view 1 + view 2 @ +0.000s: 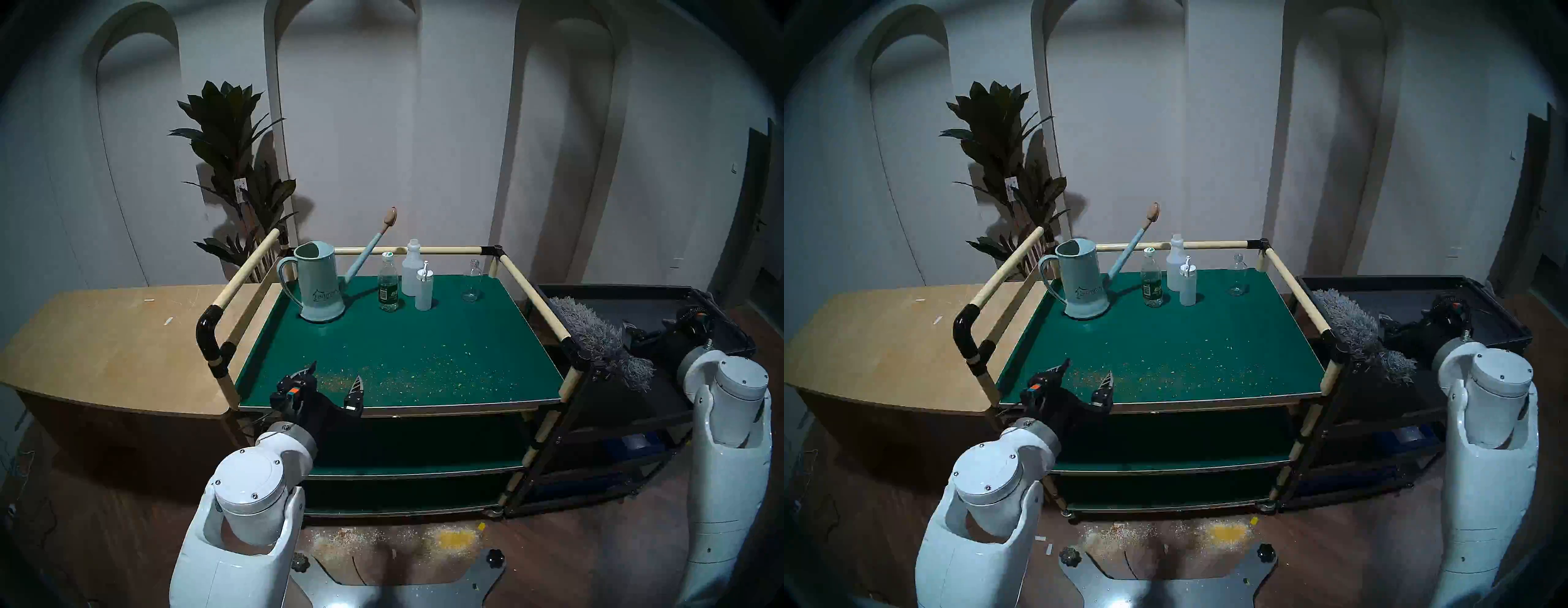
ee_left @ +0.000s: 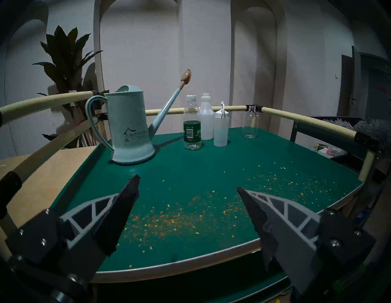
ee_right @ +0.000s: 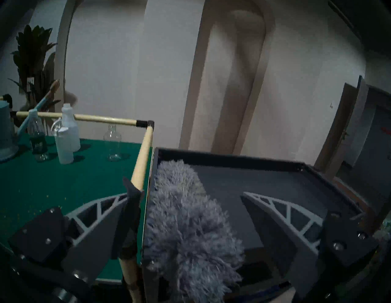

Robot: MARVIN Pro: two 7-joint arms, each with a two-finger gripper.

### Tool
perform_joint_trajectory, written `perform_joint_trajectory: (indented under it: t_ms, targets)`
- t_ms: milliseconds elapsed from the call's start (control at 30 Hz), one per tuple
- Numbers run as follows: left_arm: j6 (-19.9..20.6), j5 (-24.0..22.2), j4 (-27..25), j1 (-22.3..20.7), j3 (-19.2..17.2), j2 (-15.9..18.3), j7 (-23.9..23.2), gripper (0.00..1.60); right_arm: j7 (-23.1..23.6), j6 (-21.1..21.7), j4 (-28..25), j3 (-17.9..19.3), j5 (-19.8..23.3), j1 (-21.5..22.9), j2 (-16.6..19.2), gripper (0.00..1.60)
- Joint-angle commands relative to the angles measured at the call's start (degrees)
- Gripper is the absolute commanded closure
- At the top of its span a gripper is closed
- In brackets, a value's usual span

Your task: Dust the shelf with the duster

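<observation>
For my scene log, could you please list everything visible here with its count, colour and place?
dark-green flat shelf board: one, top tier of the cream-tube cart, centre
orange-yellow crumbs: many, scattered along the shelf's near part
pale-blue watering can: one, shelf's far left
clear bottle with green label: one, right of the can
white plastic bottles: two, beside it
small clear glass bottle: one, far right
fluffy grey microfibre duster: one, on the black tray cart, right
light wooden counter: one, left
dark leafy plant: one, behind
left gripper: open, at shelf's near edge
right gripper: open, over the duster
</observation>
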Motion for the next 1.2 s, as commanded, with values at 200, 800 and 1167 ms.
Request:
perform_joint_trajectory:
  t_ms: [200,800,1167]
  targets:
    - [3.0,0.7,-1.9,-3.8,5.5,-0.4,3.2,0.0,13.0,3.9,11.9,3.3,5.2,5.6,9.8,0.0]
    - [6.3,-0.2,-2.1,-5.7,9.6,0.7,12.9,0.0,23.7,-1.6,29.1,-5.4,5.4,13.8,17.0,0.0]
    - [6.5,-2.1,-2.2,-5.8,10.5,1.3,16.9,0.0,20.3,-3.2,32.3,-8.3,3.9,16.6,15.6,0.0]
